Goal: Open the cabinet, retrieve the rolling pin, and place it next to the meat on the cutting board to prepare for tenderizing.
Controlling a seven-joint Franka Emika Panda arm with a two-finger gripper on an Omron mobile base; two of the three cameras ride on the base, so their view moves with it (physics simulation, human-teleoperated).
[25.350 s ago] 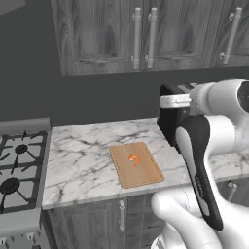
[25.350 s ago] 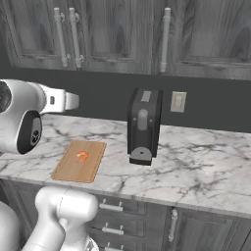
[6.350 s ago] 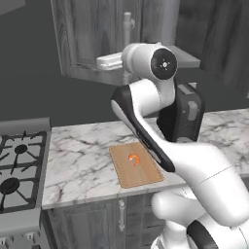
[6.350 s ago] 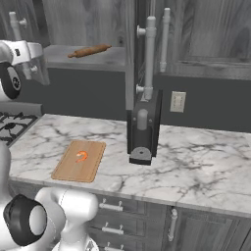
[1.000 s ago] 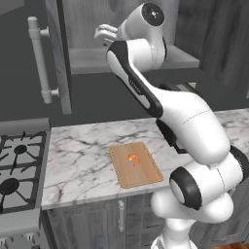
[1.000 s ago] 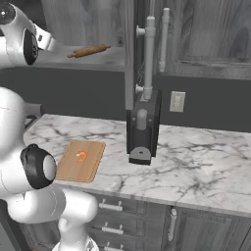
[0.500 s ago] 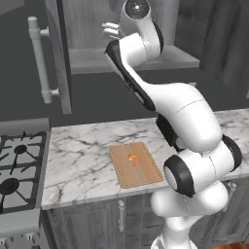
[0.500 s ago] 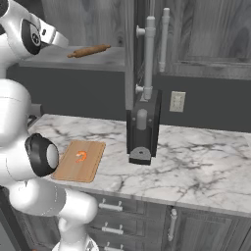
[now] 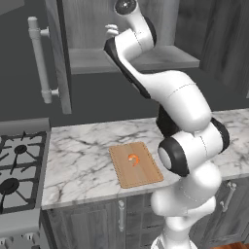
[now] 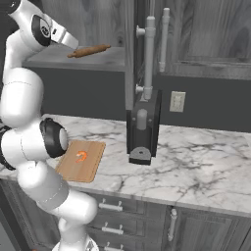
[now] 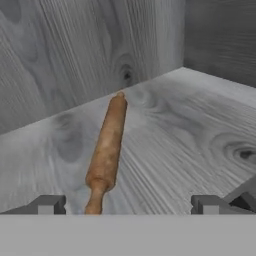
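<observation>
The cabinet [image 9: 146, 58] stands open, its left door [image 9: 54, 53] swung out. On its shelf [image 11: 190, 125] lies the brown wooden rolling pin [image 10: 89, 51] [image 11: 106, 150]. My gripper [image 10: 67, 40] [image 9: 112, 30] is raised to shelf height, just left of the pin's near end in the right base view. In the hand view the gripper [image 11: 127, 205] is open, and the pin's near handle lies between the fingertips [image 11: 47, 205], closer to the left one, untouched. On the counter below, the cutting board [image 9: 135, 164] [image 10: 81, 161] carries the small orange meat [image 9: 133, 159] [image 10: 81, 157].
A black coffee machine [image 10: 143, 127] stands on the marble counter right of the board. The cabinet's right door [image 10: 149, 54] hangs edge-on above it. A gas stove [image 9: 14, 165] sits at the counter's left end. A wall socket [image 10: 176, 101] is to the right of the machine.
My hand has moved farther into the cabinet, closing on the near end of the rolling pin. The jaws stayed open; the pin, board and meat have not moved.
</observation>
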